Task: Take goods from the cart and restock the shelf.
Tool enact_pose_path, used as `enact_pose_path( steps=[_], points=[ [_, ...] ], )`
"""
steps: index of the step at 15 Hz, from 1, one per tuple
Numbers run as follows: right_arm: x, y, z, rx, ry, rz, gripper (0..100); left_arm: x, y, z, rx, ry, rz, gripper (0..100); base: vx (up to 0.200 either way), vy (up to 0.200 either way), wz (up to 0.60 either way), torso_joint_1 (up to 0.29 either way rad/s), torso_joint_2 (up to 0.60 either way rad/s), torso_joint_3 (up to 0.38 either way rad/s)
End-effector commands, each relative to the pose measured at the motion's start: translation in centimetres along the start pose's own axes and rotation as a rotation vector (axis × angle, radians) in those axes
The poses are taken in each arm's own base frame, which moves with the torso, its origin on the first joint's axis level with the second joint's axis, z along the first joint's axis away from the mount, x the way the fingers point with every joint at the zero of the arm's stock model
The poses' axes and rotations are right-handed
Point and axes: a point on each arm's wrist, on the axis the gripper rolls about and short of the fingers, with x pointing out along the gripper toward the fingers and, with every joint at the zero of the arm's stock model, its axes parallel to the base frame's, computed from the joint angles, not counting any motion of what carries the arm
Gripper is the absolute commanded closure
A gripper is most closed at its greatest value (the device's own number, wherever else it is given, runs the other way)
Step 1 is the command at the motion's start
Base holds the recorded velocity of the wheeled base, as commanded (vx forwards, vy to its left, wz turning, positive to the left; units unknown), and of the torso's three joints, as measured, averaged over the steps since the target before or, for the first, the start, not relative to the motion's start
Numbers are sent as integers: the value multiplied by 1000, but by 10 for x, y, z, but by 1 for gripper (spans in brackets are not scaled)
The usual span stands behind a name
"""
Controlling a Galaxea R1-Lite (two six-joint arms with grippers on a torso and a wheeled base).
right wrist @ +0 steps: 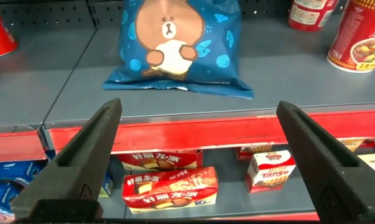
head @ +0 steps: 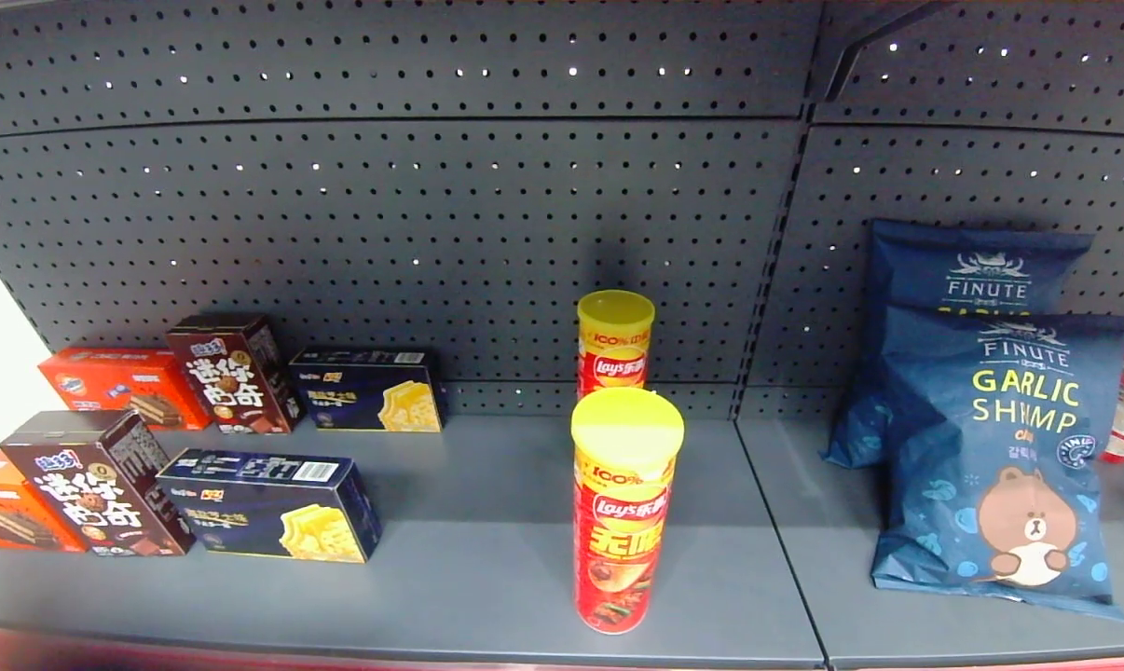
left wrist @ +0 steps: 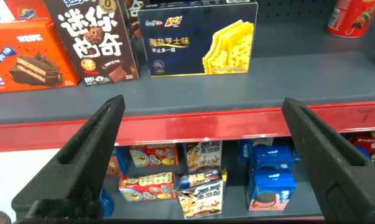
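Grey shelf [head: 487, 559] carrying two red chip cans [head: 625, 513] with yellow lids, one behind the other; blue bear-printed bags [head: 1000, 447] to their right, snack boxes [head: 273, 503] to their left; left gripper [left wrist: 203, 102] and right gripper [right wrist: 198, 104] spread wide, empty, before the shelf's red front edge.

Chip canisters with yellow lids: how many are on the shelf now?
2. The front canister stands upright near the shelf's front edge. The rear canister stands right behind it by the pegboard, its base partly hidden. I see no others.
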Motion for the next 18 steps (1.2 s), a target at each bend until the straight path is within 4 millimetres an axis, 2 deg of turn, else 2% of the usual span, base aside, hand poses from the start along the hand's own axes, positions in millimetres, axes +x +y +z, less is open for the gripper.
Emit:
enact_pose_path(
  steps=[1, 18],
  points=[
    [0, 0, 0, 2, 1, 1, 0, 0, 0, 0, 1, 0, 0, 0, 0, 0, 0, 0, 0, 0],
    [0, 0, 0, 2, 2, 16, 0, 0, 0, 0, -1, -1, 0, 0, 0, 0, 0, 0, 0, 0]
  ],
)
